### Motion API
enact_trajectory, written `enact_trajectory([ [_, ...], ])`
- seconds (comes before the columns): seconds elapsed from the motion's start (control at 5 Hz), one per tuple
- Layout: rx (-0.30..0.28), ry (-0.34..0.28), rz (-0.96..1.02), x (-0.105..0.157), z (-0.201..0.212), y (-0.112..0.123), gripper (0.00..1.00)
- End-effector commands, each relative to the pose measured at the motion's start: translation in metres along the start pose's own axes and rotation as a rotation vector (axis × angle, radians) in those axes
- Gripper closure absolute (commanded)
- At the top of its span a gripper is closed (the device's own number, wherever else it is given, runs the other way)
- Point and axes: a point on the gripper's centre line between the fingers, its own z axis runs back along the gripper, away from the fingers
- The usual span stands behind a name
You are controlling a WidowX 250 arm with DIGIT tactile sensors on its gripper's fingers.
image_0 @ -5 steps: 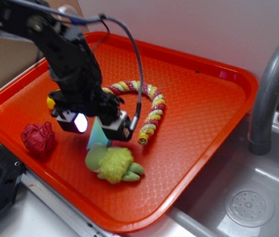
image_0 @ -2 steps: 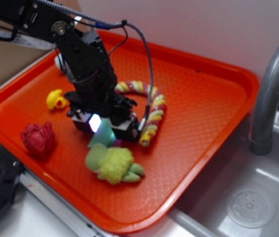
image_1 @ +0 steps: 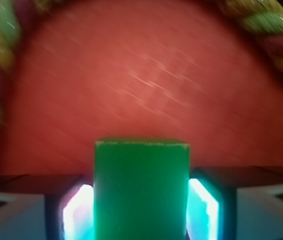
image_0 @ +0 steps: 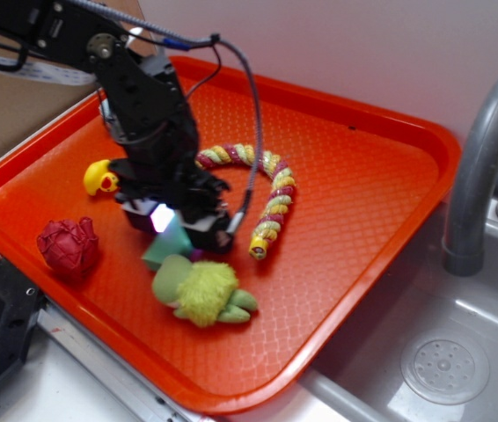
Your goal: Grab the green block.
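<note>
The green block (image_0: 165, 249) is a pale mint slab held between my fingers, its lower end close to the orange tray (image_0: 363, 176). It fills the lower middle of the wrist view as a green rectangle (image_1: 141, 190), with a lit pad pressed against each long side. My gripper (image_0: 177, 227) is shut on it, pointing down over the tray's left-centre, just above the plush toy. The tray behind the block (image_1: 146, 85) is smeared with motion blur while the block stays sharp.
A fuzzy yellow-green plush toy (image_0: 201, 290) lies just in front of the gripper. A red crumpled ball (image_0: 69, 246) is to the left, a yellow duck (image_0: 101, 178) behind it. A striped rope (image_0: 267, 198) curves on the right. Beyond the tray stand a grey faucet (image_0: 482, 158) and a sink (image_0: 443, 369).
The arm moved slightly lower and closed its fingers on the green block. The green block was loose before and is now held between the fingers.
</note>
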Motion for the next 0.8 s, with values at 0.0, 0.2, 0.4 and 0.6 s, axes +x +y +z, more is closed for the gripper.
enact_trajectory([
  [0.0, -0.038, 0.024, -0.329, 0.034, 0.092, 0.015, 1.0],
  [0.2, -0.041, -0.056, -0.362, 0.026, 0.139, 0.018, 1.0],
  [0.4, -0.091, -0.154, -0.328, 0.014, 0.171, 0.024, 1.0],
  [0.6, -0.174, -0.15, -0.333, 0.013, 0.171, 0.028, 1.0],
])
